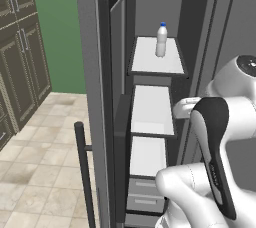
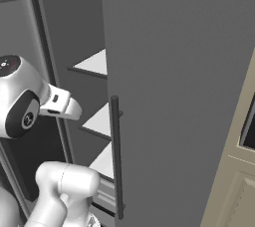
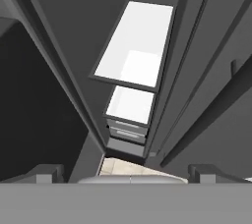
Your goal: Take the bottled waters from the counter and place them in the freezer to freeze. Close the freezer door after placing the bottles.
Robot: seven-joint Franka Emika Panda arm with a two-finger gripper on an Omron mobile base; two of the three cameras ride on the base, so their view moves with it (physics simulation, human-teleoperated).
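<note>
One bottle with a blue cap stands upright on the top shelf of the open freezer. The jaws gape fully and hold nothing. Backing the arm out clear of the freezer door before fetching the other bottle seems wise.

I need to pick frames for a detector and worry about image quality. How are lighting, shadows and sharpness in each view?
Left base view: even, flat light, the bottle on the top freezer shelf a little soft but readable. Right base view: the fridge door is a plain grey surface, no glare. Hand view: dark grey walls, a bright white shelf with a paler patch; edges slightly blurred.
</note>
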